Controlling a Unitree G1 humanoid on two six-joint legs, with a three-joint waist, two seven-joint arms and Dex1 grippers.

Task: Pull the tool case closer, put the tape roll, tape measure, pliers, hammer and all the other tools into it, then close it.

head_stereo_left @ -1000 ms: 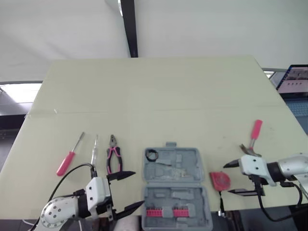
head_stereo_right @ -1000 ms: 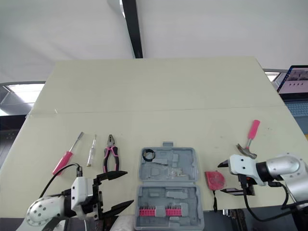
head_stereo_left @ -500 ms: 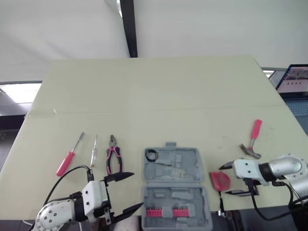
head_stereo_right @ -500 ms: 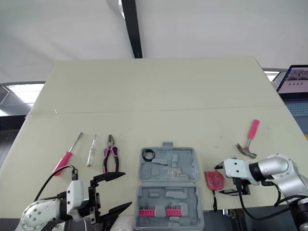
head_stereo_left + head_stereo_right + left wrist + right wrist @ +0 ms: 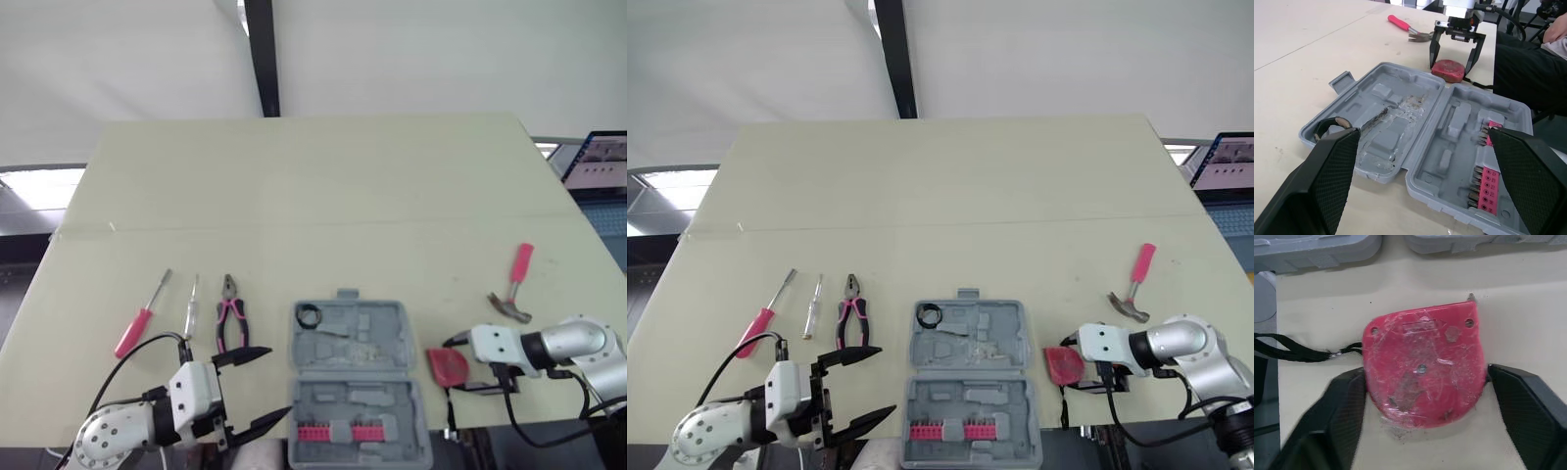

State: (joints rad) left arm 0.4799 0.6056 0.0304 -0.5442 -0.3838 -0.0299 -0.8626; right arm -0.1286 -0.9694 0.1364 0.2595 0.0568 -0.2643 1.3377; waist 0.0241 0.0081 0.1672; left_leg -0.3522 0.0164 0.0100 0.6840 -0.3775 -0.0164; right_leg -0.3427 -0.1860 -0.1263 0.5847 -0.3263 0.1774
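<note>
**Operator:** Packing status?

**Technician:** The tool case (image 5: pixel 392 333) lies open. The tape roll (image 5: pixel 310 315) sits in its far-left corner. The tape measure (image 5: pixel 447 366) lies just right of the case. The right gripper (image 5: pixel 454 364) straddles it, fingers spread.

**Operator:** Remaining?

**Technician:** The hammer (image 5: pixel 516 282) lies further right of the case, the pliers (image 5: pixel 231 323) and two screwdrivers (image 5: pixel 142 315) to its left. The left gripper (image 5: pixel 281 381) hovers there, wide open. Closing the case comes last.
</note>
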